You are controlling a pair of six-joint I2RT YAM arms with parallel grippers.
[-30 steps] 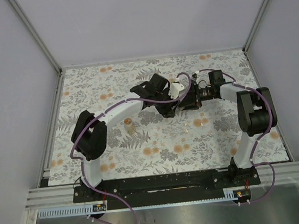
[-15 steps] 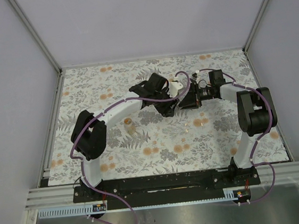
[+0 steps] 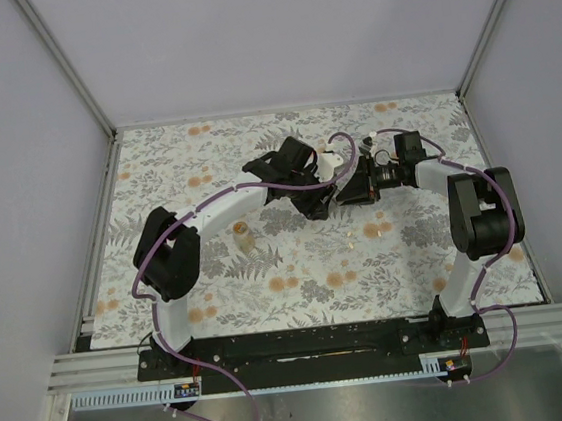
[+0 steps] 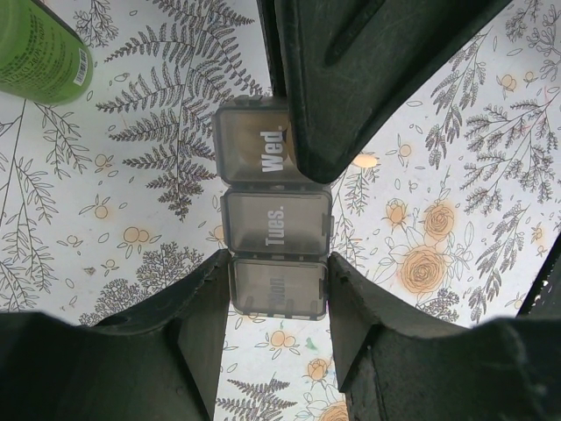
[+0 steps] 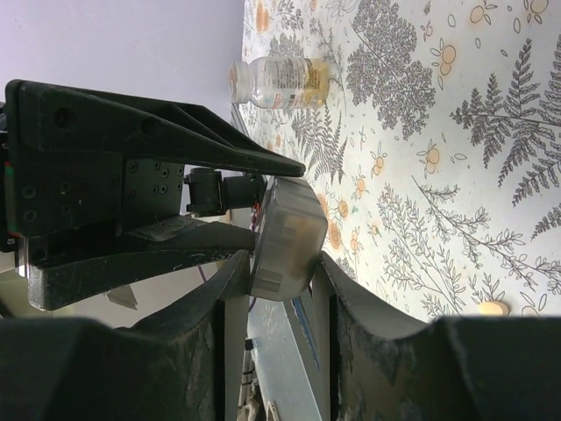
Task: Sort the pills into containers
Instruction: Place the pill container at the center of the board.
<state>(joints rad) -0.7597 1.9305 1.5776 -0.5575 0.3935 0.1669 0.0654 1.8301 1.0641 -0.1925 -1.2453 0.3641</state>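
- While it sits up over the flowery table, the pill box is held at both ends.
- The left gripper is half closed, squeezing the "Mon." end.
- The right gripper pinches the other end.
- A few pills lie on the table.

Passage open along the table's left side and near strip; blocked mid-table by left arm, right arm, small bottle, loose pills.

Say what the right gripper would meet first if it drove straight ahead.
The pill organizer that the right gripper grips; just beyond, probably the left gripper holding the other end, though depth is unclear.
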